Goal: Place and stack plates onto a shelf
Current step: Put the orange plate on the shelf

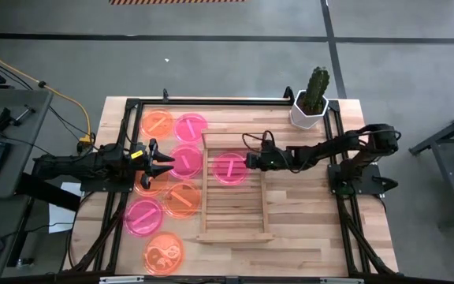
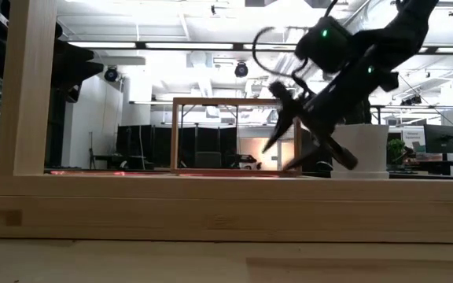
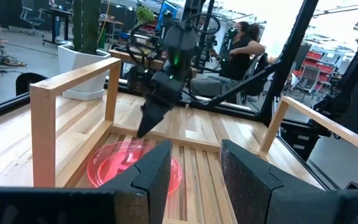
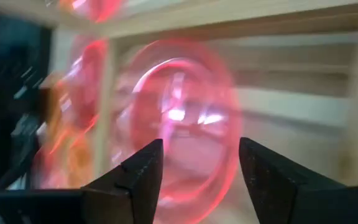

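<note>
High view gave us the shelf (image 1: 233,193) at the middle of the surface (image 1: 306,221), its long sides running toward the near and far edges. One pink plate (image 1: 229,168) lay flat in the shelf's far half, close to the far rail, with the near half of the slats bare. The right tool (image 1: 250,161) hung at that plate's right rim, and in the right wrist view we saw its fingers (image 4: 138,180) spread apart, gripping nothing. The other plates (image 1: 164,189) sat in a cluster between the shelf's left rail and the surface's left edge. The left tool (image 1: 162,162) hovered over that cluster, fingers parted and empty. The cactus pot (image 1: 309,109) stood at the far right corner, well apart.
</note>
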`<state>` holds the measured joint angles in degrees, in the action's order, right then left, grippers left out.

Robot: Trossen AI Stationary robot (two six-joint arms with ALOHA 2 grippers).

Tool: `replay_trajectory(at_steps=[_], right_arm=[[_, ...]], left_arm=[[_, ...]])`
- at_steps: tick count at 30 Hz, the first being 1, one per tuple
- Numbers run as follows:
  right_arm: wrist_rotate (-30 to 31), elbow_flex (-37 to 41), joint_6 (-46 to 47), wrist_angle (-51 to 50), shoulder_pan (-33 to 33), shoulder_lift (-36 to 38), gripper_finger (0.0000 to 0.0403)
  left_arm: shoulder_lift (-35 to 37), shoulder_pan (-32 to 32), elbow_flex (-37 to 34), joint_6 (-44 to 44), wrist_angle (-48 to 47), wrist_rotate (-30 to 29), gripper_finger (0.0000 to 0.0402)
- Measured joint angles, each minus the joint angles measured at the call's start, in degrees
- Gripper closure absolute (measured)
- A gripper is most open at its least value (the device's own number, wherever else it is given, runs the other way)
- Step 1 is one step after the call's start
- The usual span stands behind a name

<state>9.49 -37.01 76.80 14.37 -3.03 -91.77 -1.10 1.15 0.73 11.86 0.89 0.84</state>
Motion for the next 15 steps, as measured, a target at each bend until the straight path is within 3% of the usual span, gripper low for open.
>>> replay_trajectory(at_steps=[8, 15], right_arm=[[-6.9, 0.0, -13.0, -8.8, 3.9, 16.0, 0.0208], [-1.3, 0.0, -16.0, -19.1, 10.2, 31.0, 0.0208]], left_arm=[[0.0, 0.0, 0.0, 0.0, 0.0, 0.0, 0.0270], [0.0, 0.0, 0.0, 0.0, 0.0, 0.0, 0.0270]])
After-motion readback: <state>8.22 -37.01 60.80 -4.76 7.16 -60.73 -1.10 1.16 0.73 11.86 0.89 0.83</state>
